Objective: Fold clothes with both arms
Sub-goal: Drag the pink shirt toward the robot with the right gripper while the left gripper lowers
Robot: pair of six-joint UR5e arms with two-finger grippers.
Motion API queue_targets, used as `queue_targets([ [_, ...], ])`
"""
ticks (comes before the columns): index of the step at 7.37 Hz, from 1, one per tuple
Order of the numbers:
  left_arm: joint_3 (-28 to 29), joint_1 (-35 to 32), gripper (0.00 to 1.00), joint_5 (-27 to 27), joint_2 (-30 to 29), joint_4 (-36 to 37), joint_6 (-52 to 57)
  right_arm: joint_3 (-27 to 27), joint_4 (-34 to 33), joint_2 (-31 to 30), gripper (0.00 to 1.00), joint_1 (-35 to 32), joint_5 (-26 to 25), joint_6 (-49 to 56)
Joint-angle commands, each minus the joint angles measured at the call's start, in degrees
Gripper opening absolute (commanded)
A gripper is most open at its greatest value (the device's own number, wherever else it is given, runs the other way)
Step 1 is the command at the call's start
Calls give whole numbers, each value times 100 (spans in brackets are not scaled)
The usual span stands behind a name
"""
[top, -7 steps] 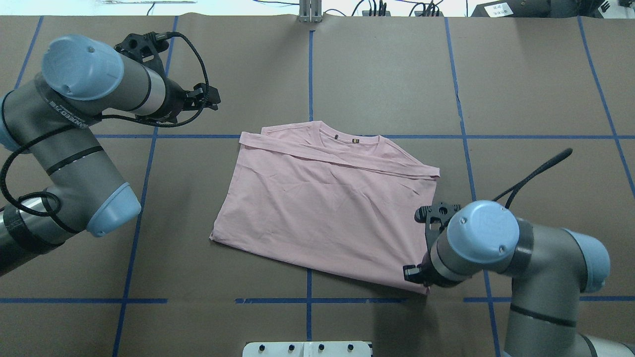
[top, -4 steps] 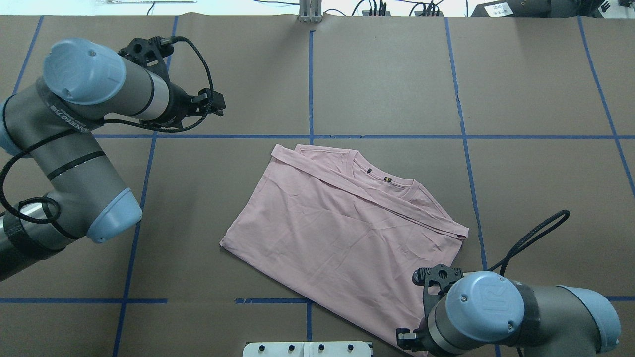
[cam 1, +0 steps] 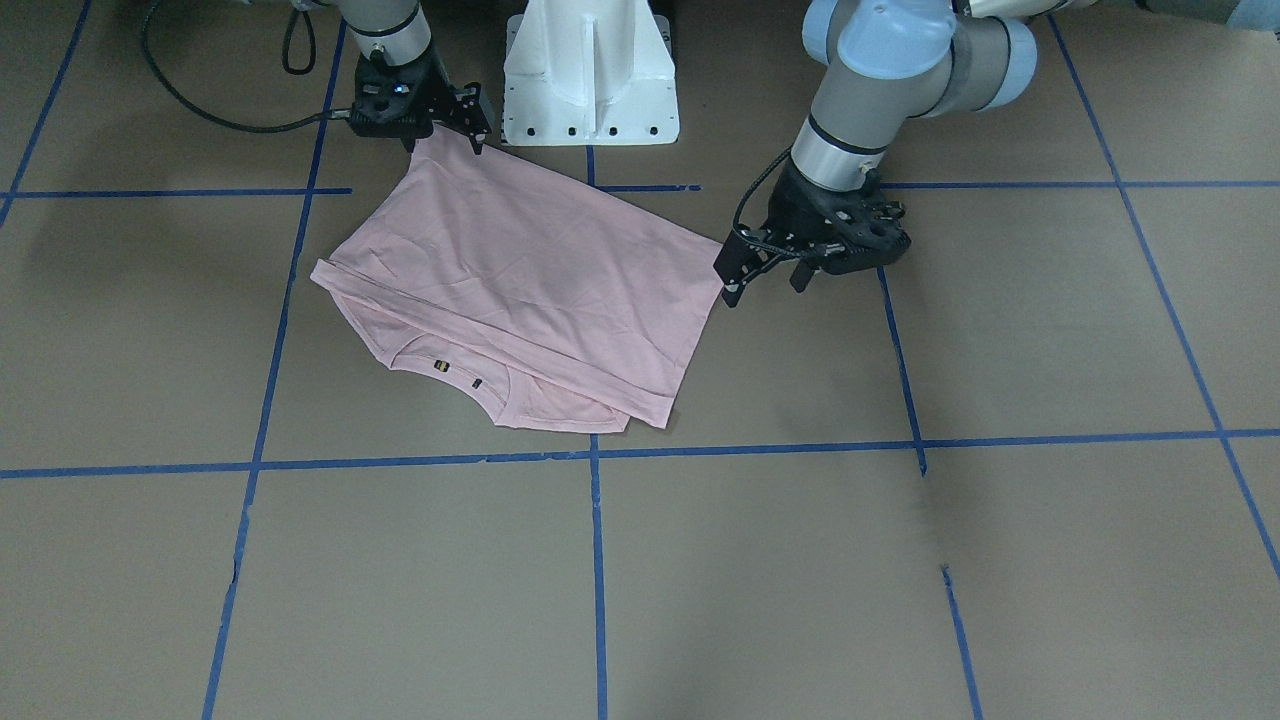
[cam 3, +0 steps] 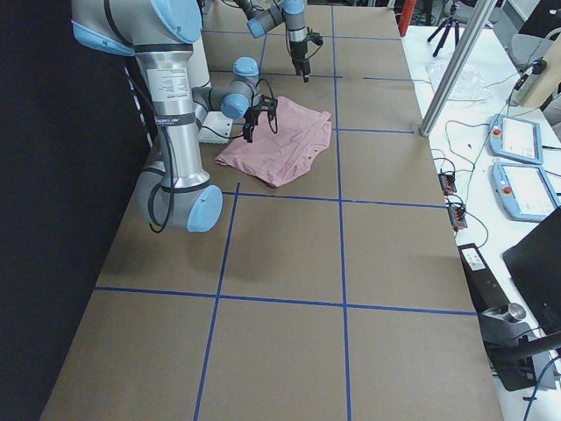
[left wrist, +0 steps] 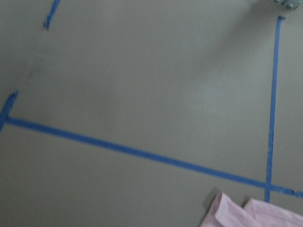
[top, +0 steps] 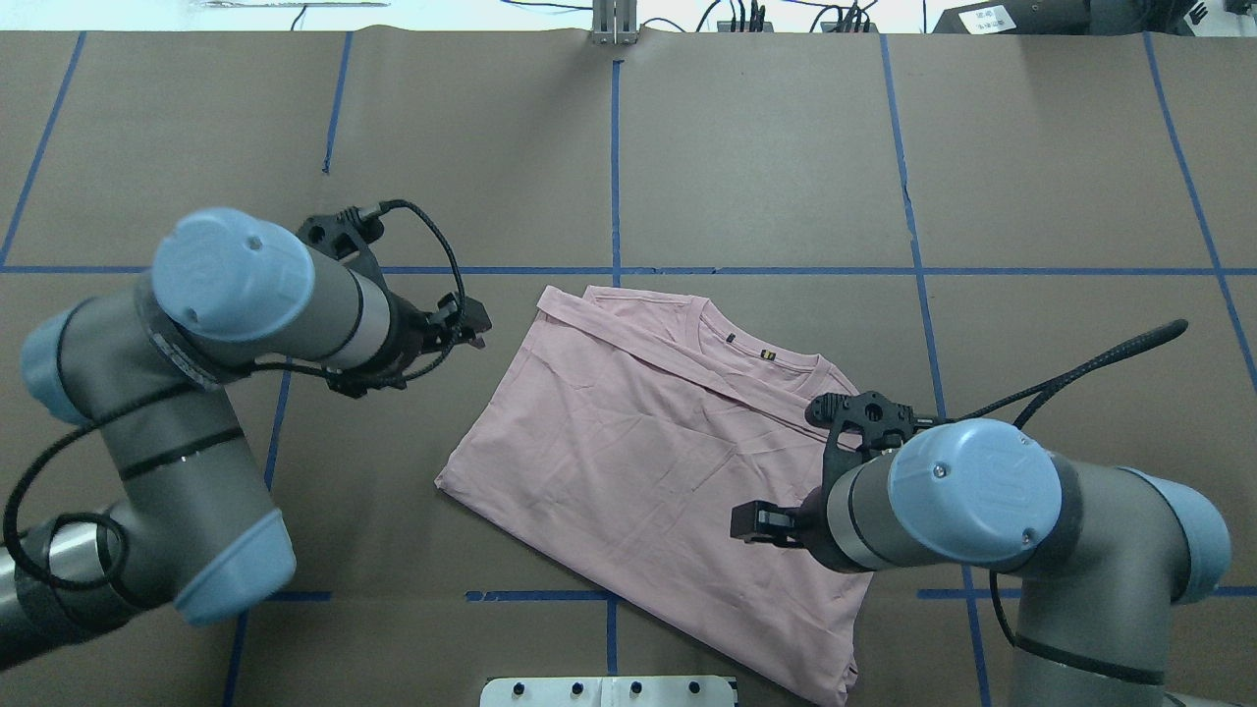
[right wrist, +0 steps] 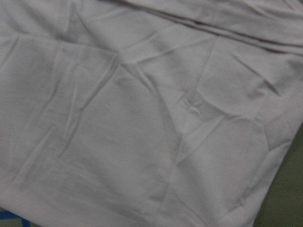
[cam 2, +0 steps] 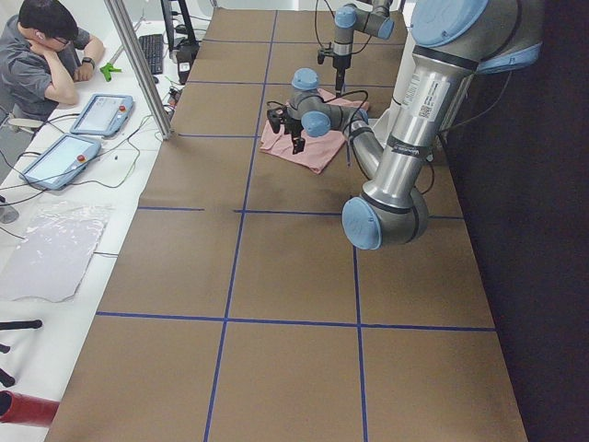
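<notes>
T-shirt [top: 638, 462] below right jaws (beside left)

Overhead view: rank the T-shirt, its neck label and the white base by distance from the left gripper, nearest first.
From the left gripper:
1. T-shirt: its far corner lies just to the gripper's right.
2. Neck label: farther right, at the collar.
3. White base: at the view's bottom edge, centre.

The pale pink cotton T-shirt [top: 648, 462] lay folded flat and askew on the brown tabletop [top: 766, 147], plain side up (collar at its far edge). The grey jointed left arm [top: 324, 314] hung near the shirt's left edge, jaws apart. The matching right arm [top: 962, 501] reached over its near right part.
</notes>
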State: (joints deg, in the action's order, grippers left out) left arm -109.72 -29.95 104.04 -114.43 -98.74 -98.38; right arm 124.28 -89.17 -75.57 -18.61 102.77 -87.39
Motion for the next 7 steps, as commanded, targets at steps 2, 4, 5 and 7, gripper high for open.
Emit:
queue_targets([
  [2,169,1112,100,-710,-45,637,-1199,-18,5,87,100,-406,-37,21],
  [4,275,1123,99,-885,-80,637,-1218,-44,5,183,100,-450,-37,21],
  [5,328,1123,99,-938,-80,628,-1201,-53,5,201,100,-450,-98,29],
  [7,373,1123,96,-991,-54,628,-1192,-62,-4,210,100,-450,-143,12],
])
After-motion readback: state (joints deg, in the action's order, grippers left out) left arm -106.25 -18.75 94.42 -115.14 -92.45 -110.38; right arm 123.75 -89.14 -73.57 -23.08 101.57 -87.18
